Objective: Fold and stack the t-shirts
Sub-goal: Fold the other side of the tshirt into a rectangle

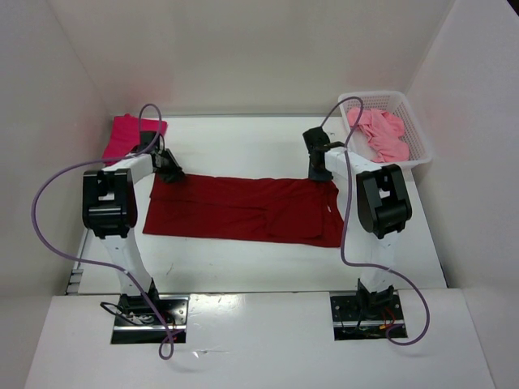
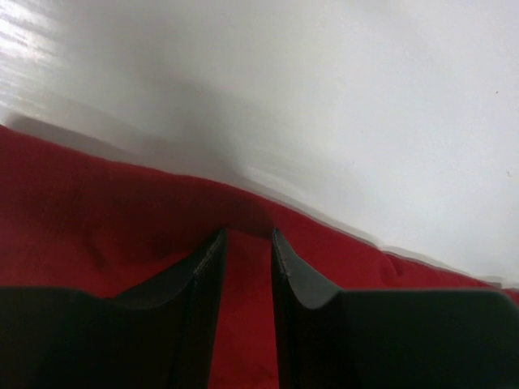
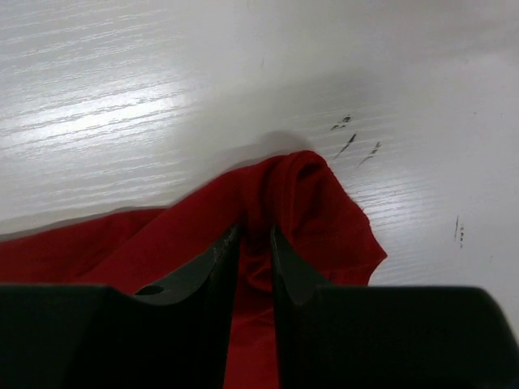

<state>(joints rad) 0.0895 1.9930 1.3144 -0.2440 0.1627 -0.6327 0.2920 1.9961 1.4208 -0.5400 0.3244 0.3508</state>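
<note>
The left hand point(image 1: 169, 168) sits at the far left corner of the dark red t-shirt point(image 1: 243, 212). Its fingers stand narrow with red cloth running between them. In its own close view the shirt's far hem lies just beyond the fingertips, but I cannot tell whether the fingers truly clamp the cloth or only straddle it.

The right hand point(image 1: 321, 166) is at the opposite far corner, fingers also narrow. A raised fold of the cloth is pinched between them, with bare table point(image 1: 243, 142) just ahead.

The shirt lies spread flat, its long axis running from one hand to the other. All the rest of it lies on the near side of both hands, toward the arm bases. As I judge it, the coming move turns on this: each hand is nearest its own corner, so the far edge would be drawn back over the body toward the near hem, with both hands level.

Just beyond the left hand and to its outer side lies the crimson-pink t-shirt point(image 1: 126, 134). Beyond the right hand, to its outer side, the light pink t-shirt point(image 1: 381, 134) lies in the white basket point(image 1: 415, 121).
</note>
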